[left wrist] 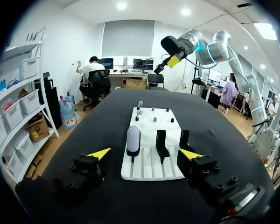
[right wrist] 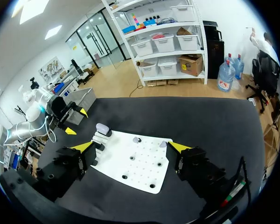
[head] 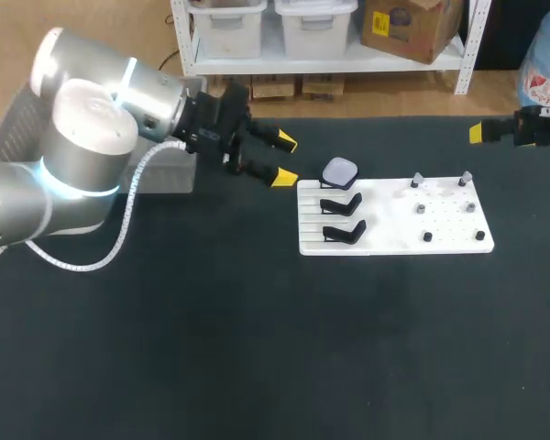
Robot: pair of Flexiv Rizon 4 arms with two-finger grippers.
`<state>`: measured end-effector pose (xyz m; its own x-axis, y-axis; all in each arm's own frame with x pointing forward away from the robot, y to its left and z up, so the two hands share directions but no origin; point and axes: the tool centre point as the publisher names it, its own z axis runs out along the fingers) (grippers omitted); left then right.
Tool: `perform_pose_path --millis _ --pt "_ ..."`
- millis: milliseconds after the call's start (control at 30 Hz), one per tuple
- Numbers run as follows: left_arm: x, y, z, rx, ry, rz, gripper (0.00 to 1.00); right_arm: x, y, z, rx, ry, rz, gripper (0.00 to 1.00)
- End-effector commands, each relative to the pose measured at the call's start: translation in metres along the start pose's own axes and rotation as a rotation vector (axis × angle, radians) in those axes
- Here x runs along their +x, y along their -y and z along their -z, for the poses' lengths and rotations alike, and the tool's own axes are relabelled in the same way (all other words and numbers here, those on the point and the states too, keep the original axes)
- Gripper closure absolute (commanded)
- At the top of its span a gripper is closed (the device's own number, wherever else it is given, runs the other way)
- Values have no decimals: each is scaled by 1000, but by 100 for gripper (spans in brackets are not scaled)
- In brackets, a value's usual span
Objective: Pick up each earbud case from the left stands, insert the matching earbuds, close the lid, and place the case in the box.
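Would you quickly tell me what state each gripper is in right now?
Left gripper: open, holding nothing.
Right gripper: open, holding nothing.

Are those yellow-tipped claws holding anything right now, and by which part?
Nothing is held. The left gripper is open, short of the earbud case; the right gripper is open and empty too.

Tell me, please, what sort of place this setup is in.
Probably a robotics lab workbench: a left arm and a right arm flank a black table, and on it a white board carries black stands and small pegs, with an earbud case on one stand.
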<state>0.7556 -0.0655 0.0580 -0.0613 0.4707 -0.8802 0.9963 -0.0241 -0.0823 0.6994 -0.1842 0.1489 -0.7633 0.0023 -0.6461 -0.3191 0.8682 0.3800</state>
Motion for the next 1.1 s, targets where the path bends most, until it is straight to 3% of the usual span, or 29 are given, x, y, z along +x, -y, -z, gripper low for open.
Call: perform_pose_path --millis 33,467,900,1033,1100 --pt "0 -5 -13 7 -15 5 8 0 0 0 0 -1 0 0" --pt "1 -16 -38 37 -71 -10 25 0 0 0 0 -1 0 0" --pt "1 -18 -52 67 -77 -18 28 0 0 0 0 -1 0 0" --pt "1 -17 -54 73 -79 -20 43 0 0 0 0 -1 0 0" --pt "2 -17 -55 75 -81 -20 44 0 0 0 0 -1 0 0"
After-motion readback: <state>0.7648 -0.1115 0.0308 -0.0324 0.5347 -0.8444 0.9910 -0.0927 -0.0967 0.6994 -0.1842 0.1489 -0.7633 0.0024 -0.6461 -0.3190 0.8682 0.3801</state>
